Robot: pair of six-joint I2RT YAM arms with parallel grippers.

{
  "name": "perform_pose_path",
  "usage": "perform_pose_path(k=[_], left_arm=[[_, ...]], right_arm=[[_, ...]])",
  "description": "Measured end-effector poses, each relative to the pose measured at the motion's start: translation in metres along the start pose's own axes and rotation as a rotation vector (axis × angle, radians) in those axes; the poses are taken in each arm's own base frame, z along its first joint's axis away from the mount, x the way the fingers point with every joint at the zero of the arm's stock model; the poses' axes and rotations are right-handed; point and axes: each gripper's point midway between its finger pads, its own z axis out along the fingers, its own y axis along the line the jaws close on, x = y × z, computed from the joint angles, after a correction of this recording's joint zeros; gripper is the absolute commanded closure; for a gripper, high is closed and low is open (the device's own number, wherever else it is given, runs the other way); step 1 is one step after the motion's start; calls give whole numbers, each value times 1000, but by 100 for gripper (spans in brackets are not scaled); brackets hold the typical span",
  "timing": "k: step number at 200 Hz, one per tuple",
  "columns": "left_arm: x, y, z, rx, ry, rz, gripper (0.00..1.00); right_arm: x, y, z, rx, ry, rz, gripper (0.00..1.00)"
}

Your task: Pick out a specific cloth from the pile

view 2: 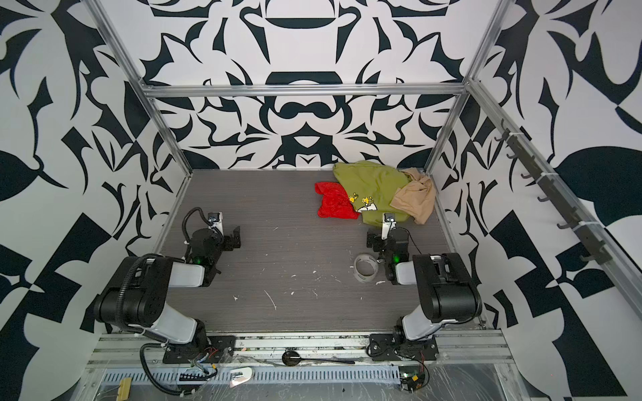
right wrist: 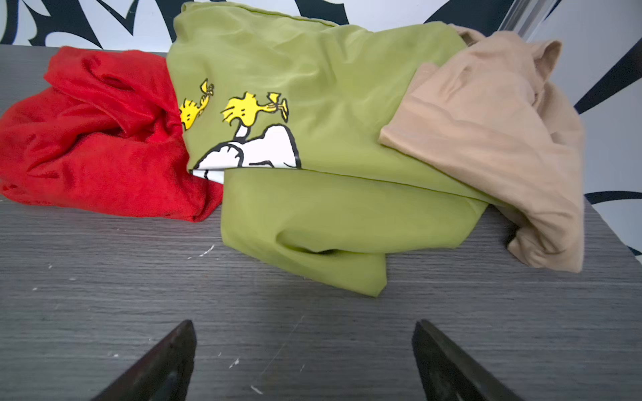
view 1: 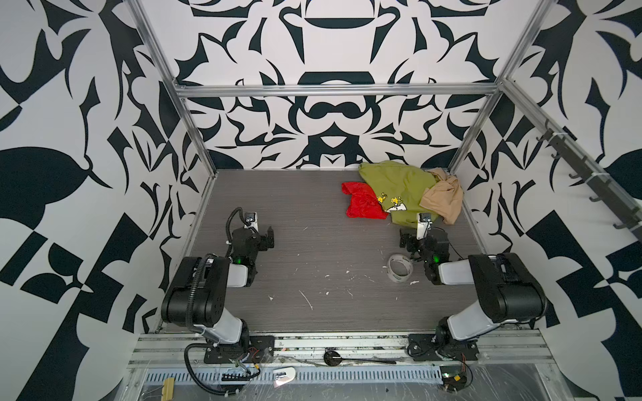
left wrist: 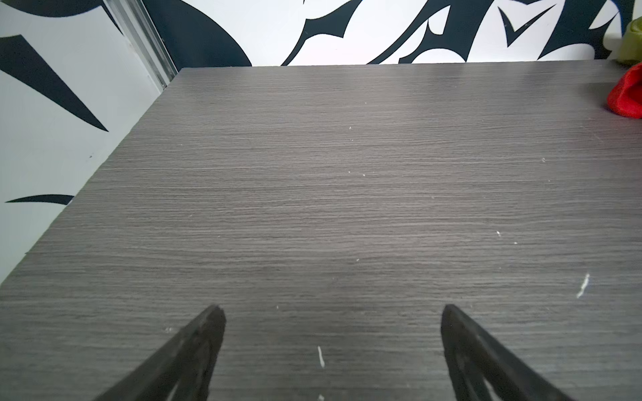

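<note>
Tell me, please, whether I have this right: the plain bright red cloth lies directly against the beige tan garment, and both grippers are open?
Not quite: the plain bright red cloth lies directly against the olive-green shirt with yellow cartoon birds, as the right wrist view shows; the beige tan garment is on that shirt's opposite side. The left gripper and right gripper are indeed open.

I see a grey wood-grain table (view 1: 312,215) speckled with white flecks (view 1: 305,300). The pile (view 1: 406,191) lies at about one o'clock in the far corner: red cloth (view 1: 364,203) touching the green shirt (view 1: 399,180), beige garment (view 1: 446,198) on its other side. A tape roll (view 1: 400,268) lies at four o'clock.
</note>
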Motion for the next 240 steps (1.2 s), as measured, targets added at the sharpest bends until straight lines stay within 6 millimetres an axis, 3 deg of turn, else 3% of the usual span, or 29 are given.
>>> perform_pose_path(k=[240], left_arm=[[0,0,0,0,0,0,1]], right_arm=[[0,2,0,-23,-2,5,1]])
